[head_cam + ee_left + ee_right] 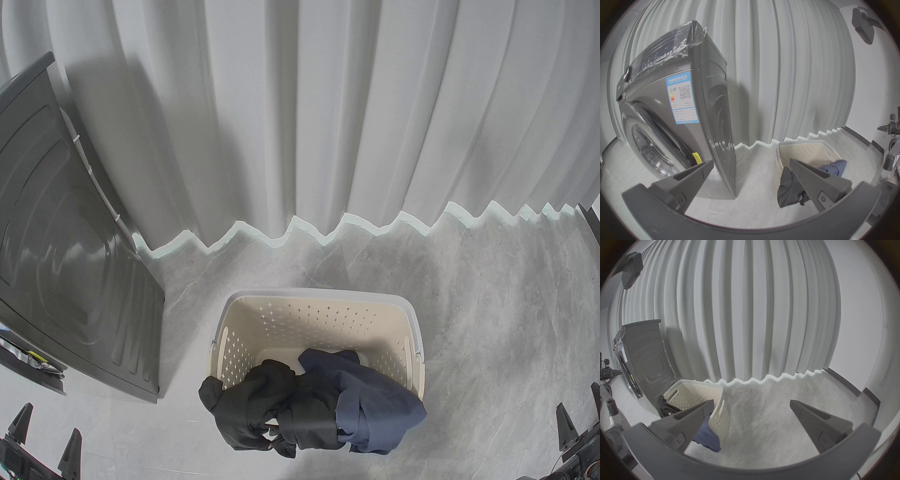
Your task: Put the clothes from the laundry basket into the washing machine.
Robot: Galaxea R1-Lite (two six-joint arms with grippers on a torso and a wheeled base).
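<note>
A cream laundry basket (315, 300) stands on the floor in front of me, also seen as the basket (806, 148) and the basket (693, 393). Black clothes (262, 400) and a dark blue garment (375, 403) spill over its near rim. The grey washing machine (56, 250) stands to the left; in the left wrist view its round door (653, 147) looks open. My left gripper (45, 434) is open low at the left, clear of the basket. My right gripper (578, 409) is open low at the right, holding nothing.
A white pleated curtain (325, 112) hangs behind the basket. Grey marble floor (500, 312) lies bare to the right of the basket and between basket and machine. A dark baseboard (847, 382) runs along the right wall.
</note>
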